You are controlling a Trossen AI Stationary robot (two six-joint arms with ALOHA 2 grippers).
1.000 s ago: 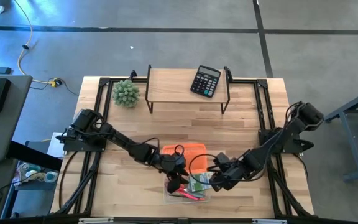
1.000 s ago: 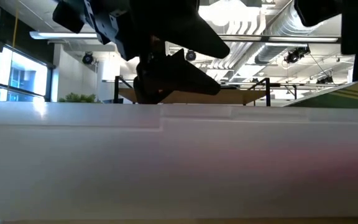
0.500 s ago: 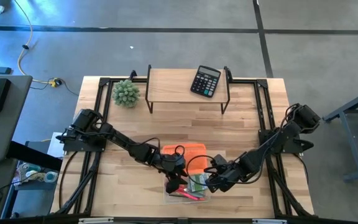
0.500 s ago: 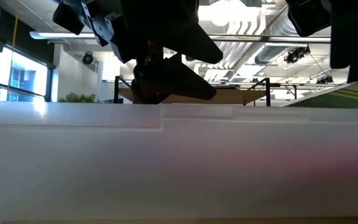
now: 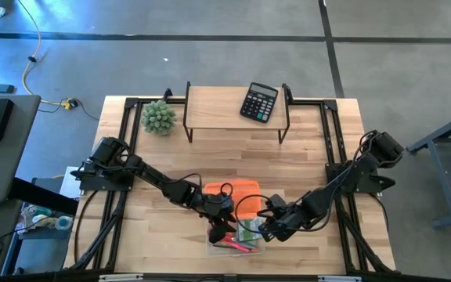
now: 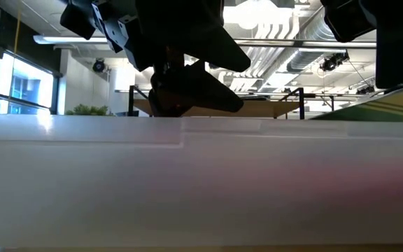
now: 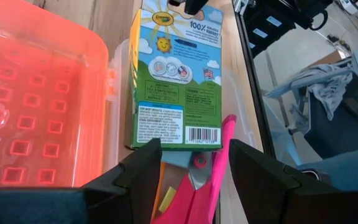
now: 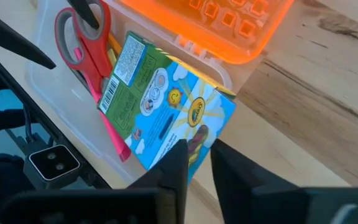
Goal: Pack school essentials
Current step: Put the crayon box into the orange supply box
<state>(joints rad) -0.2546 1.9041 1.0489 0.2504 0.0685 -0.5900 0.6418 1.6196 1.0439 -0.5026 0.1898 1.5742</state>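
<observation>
A clear plastic box [image 5: 233, 239] stands near the table's front edge, and its orange lid [image 5: 237, 190] lies open behind it. Inside, a green-and-blue crayon box [image 7: 176, 74] lies slanted on the other items, its far end raised at the right wall [image 6: 390, 108]. Under it are red-handled scissors [image 8: 82, 37] and a pink pen [image 8: 112, 140]. My left gripper [image 7: 194, 168] is open above the scissors' handles at the box's left end and touches nothing. My right gripper [image 8: 199, 158] is at the crayon box's raised end. My right gripper has the crayon box's top end, at a corner [image 8: 190, 146], between its two nearly closed fingers. The fingers come slanting down from the table's right. The box is tilted: this end is up by the right wall and the barcode end [image 7: 201, 134] rests on the scissors inside.
A black calculator [image 5: 258, 102] sits on a low wooden shelf [image 5: 218, 106] at the table's far side. A spiky green plant [image 5: 159, 117] stands left of it. Bare wood shows on both sides of the clear box.
My right gripper has edged a little toward the table's left, over the clear box's right end. The crayon box stays tilted against the right wall. My left arm has kept still.
</observation>
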